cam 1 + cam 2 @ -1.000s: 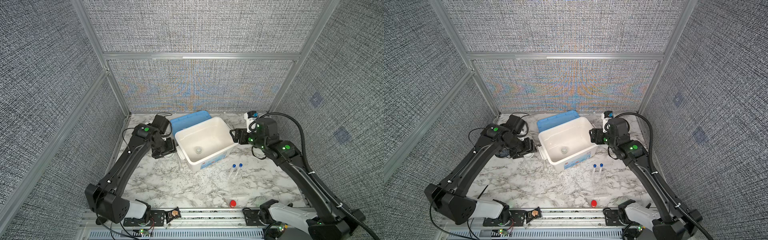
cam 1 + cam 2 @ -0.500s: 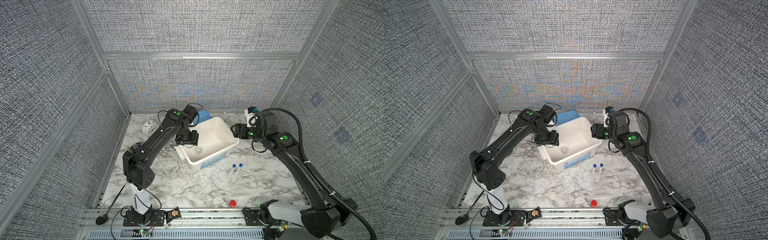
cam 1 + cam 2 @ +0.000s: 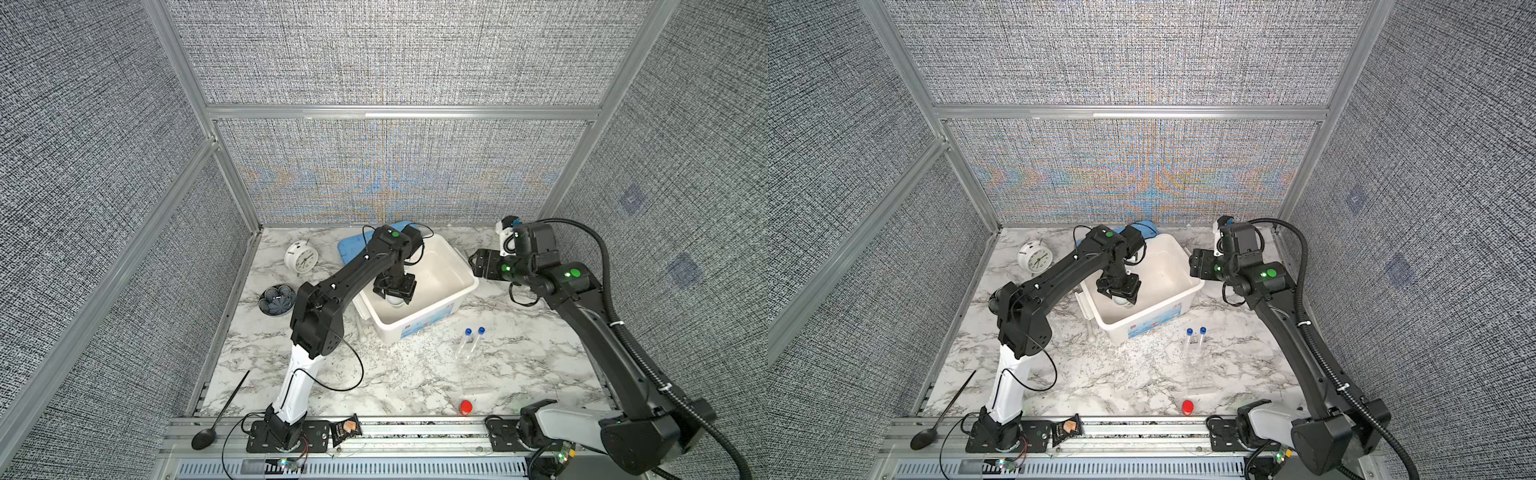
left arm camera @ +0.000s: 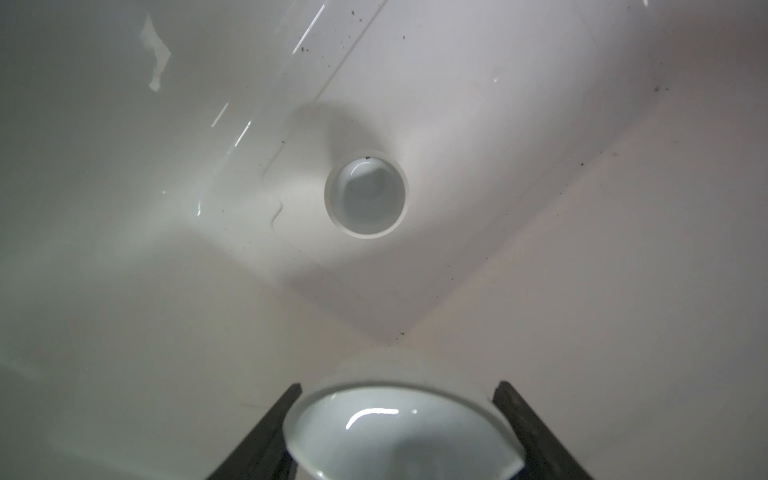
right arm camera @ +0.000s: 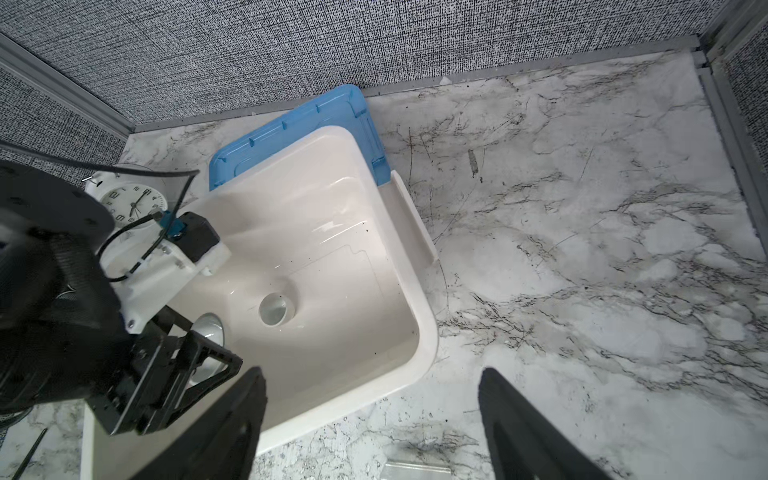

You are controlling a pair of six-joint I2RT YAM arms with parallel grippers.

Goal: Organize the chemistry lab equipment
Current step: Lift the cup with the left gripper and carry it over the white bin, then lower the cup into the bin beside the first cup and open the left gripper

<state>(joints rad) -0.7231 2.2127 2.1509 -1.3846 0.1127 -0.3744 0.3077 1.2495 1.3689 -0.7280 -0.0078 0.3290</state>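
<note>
Nearest: tubes (image 3: 473,340) lie side by side mid-bench toward the right edge, not binned yet. The pestle (image 3: 1090,329) is on the bench just beside the bin (image 3: 419,326), at its left wall, also pending. One dish (image 4: 365,193) sits on the bin floor. The left claw (image 3: 395,293) is low in the bin, jaws spread wide and clamped on the second dish (image 4: 399,432). The right claw (image 3: 477,266) is wide open and empty beside the bin's far-right corner. I'd call it under half done: release the dish, then pestle and tubes.

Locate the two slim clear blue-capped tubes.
In both top views the tubes lie side by side on the marble table, just right of the white plastic bin.
</note>
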